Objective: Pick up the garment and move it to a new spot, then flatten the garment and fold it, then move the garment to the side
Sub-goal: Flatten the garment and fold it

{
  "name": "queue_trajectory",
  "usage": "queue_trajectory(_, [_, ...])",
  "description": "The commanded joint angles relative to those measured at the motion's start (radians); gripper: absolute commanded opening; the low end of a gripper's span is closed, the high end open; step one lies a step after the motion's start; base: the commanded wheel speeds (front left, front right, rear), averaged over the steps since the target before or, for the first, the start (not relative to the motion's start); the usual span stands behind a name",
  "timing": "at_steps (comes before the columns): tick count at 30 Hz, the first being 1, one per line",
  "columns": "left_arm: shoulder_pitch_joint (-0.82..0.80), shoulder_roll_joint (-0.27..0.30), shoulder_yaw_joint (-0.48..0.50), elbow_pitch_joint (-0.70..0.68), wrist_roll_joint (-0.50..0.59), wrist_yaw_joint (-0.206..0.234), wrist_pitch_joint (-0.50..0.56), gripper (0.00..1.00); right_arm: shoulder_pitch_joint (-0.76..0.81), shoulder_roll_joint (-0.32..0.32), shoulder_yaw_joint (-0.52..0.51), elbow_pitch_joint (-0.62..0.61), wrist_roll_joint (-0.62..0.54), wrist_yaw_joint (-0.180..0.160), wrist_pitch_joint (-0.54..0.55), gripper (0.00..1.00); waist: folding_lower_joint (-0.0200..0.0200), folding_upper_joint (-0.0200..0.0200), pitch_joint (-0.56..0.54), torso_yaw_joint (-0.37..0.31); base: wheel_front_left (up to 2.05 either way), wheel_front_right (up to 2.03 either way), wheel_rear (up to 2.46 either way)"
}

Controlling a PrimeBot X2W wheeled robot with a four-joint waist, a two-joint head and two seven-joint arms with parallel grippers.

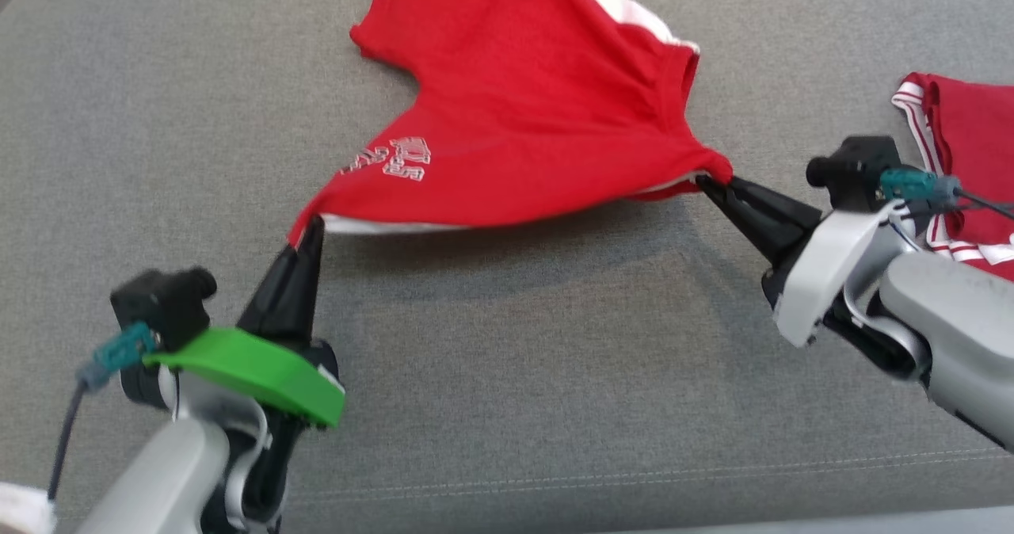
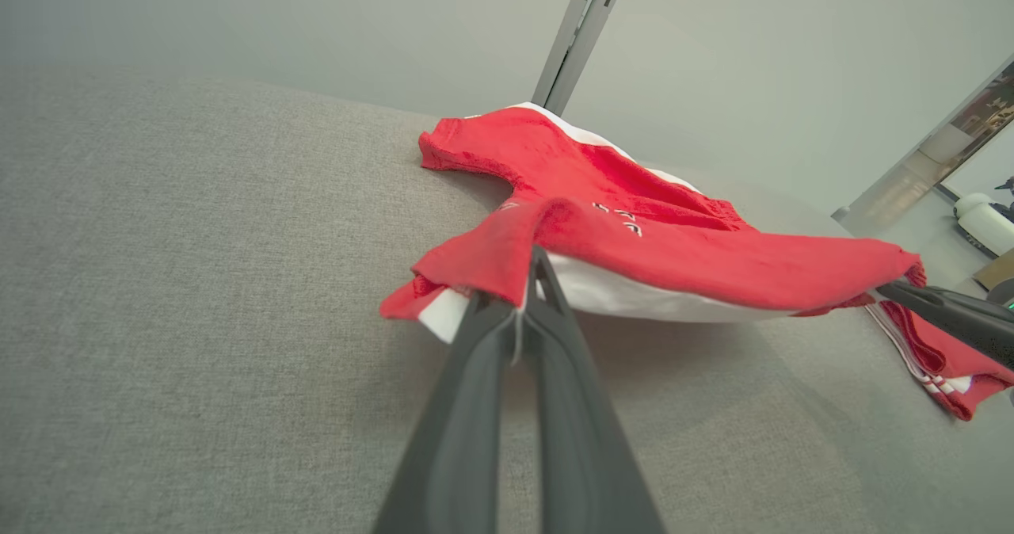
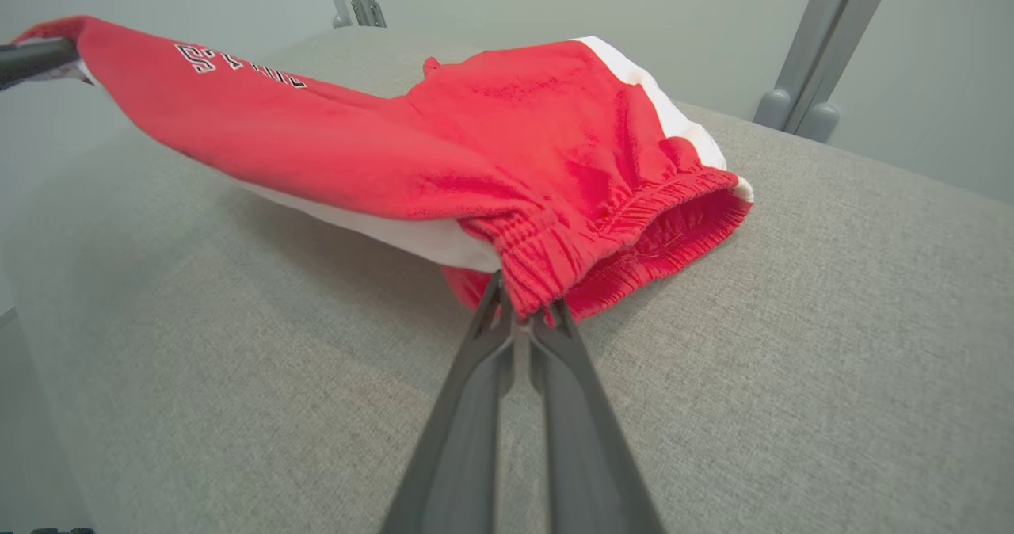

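Observation:
The garment (image 1: 523, 106) is a pair of red shorts with white side stripes and white lettering, stretched above the grey cushion. My left gripper (image 1: 310, 229) is shut on the hem corner of one leg at the lower left. My right gripper (image 1: 709, 181) is shut on the elastic waistband corner at the right. The near edge hangs lifted between the two grips, casting a shadow; the far part rests on the cushion. In the left wrist view the garment (image 2: 634, 241) drapes over my closed fingertips (image 2: 529, 280). In the right wrist view the gathered waistband (image 3: 554, 257) sits between my fingertips (image 3: 519, 316).
A second red garment with white stripes (image 1: 966, 162) lies at the right edge of the grey cushion (image 1: 507, 375), just behind my right wrist. Metal frame posts (image 3: 824, 51) stand beyond the cushion's far side.

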Motion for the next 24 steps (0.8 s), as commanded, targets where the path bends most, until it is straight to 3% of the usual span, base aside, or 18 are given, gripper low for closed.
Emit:
queue_trajectory(1, [0.046, 0.008, -0.002, -0.028, 0.000, 0.016, -0.009, 0.00, 0.037, -0.013, -0.005, -0.014, -0.004, -0.002, -0.008, 0.00, 0.0000, 0.0000, -0.047, -0.008, 0.00, 0.00, 0.00])
queue_trajectory(5, [0.206, 0.020, -0.033, -0.145, 0.004, 0.076, -0.027, 0.00, 0.166, -0.047, -0.027, -0.082, -0.041, -0.001, -0.012, 0.00, 0.0000, 0.0000, -0.099, -0.002, 0.00, 0.00, 0.00])
queue_trajectory(14, [0.455, 0.055, -0.064, -0.294, 0.019, 0.191, -0.067, 0.00, 0.494, -0.092, -0.215, -0.198, -0.116, -0.002, -0.012, 0.00, 0.0000, 0.0000, -0.190, 0.015, 0.00, 0.00, 0.00])
queue_trajectory(24, [0.608, 0.125, -0.056, -0.433, 0.022, 0.263, -0.070, 0.00, 0.769, -0.113, -0.396, -0.369, -0.187, -0.002, 0.074, 0.00, 0.0000, 0.0000, -0.209, -0.021, 0.00, 0.00, 0.00])
